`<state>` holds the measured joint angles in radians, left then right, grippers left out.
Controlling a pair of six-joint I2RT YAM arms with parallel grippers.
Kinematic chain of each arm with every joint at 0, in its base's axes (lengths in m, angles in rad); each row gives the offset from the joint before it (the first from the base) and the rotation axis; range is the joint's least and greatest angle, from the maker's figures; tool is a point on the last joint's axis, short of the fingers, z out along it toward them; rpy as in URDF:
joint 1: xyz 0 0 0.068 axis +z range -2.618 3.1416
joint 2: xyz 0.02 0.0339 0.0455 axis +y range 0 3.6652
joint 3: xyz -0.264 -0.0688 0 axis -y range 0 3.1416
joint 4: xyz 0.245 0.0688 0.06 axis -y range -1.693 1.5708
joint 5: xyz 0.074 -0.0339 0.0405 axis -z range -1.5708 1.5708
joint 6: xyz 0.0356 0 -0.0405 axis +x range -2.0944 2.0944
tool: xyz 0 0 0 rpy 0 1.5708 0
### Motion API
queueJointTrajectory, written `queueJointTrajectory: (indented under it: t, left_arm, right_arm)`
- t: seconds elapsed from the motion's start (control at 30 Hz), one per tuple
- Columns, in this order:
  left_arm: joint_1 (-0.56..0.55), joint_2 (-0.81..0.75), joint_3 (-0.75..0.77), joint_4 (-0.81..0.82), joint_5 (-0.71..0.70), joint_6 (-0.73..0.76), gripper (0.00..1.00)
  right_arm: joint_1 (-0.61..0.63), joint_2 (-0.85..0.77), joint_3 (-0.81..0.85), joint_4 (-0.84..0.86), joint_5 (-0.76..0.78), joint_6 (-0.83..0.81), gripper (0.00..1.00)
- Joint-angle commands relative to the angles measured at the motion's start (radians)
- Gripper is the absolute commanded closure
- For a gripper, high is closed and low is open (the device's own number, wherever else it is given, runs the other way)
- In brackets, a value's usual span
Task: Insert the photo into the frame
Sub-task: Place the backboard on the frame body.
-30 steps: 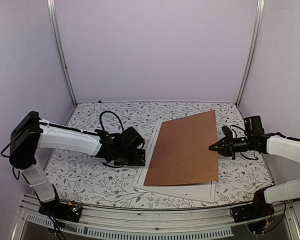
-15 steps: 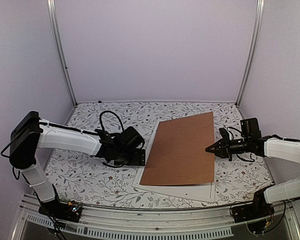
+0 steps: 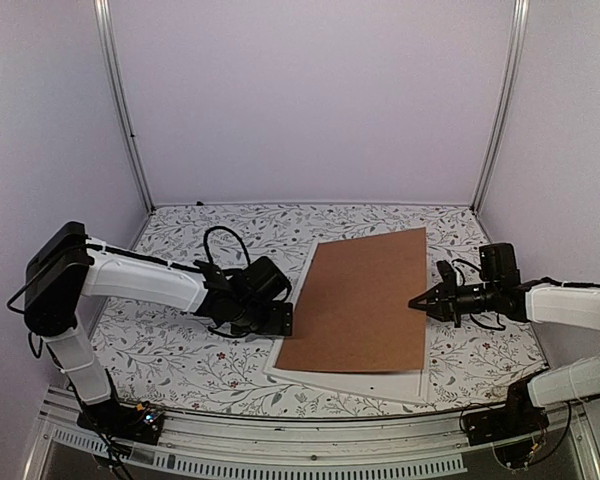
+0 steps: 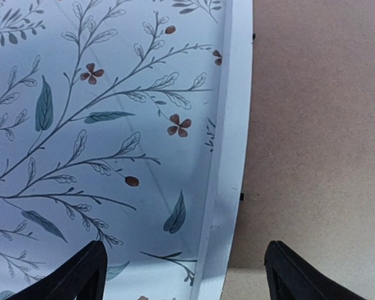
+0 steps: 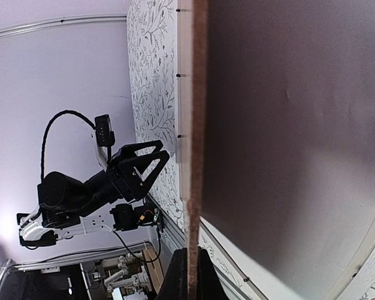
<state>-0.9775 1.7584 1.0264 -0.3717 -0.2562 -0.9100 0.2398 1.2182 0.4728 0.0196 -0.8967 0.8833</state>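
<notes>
A plain brown backing board point(image 3: 365, 300) lies tilted over the frame, whose thin white rim point(image 3: 350, 383) shows along its near and left sides. My right gripper point(image 3: 417, 301) is shut on the board's right edge; in the right wrist view the fingers point(image 5: 190, 275) pinch the thin board edge point(image 5: 198, 125). My left gripper point(image 3: 285, 318) is open and empty at the frame's left side. In the left wrist view its jaws point(image 4: 187, 281) straddle the white rim point(image 4: 231, 156), with the board point(image 4: 312, 125) to the right. The photo is hidden.
The floral table cover point(image 3: 180, 350) surrounds the frame. Small black tabs line the frame's rim point(image 5: 183, 94). Lavender walls with metal posts point(image 3: 125, 110) close in the back and sides. My left arm point(image 5: 112, 181) shows in the right wrist view.
My right gripper has moved left and down with the board, so the board lies flatter and further left over the frame. My left gripper has barely moved at the frame's left rim.
</notes>
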Motion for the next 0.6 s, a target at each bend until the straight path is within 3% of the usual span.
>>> queueJointTrajectory:
  t: [0.0,0.57]
  left_arm:
    - [0.006,0.016,-0.017,0.058,0.042,-0.003,0.11]
    - [0.02,0.018,-0.066,0.123,0.098,-0.03,0.14]
  right_arm:
    - [0.025,0.04,-0.023,0.06,0.055,-0.004,1.0]
    - [0.042,0.295,0.067,0.052,0.07,-0.142,0.86]
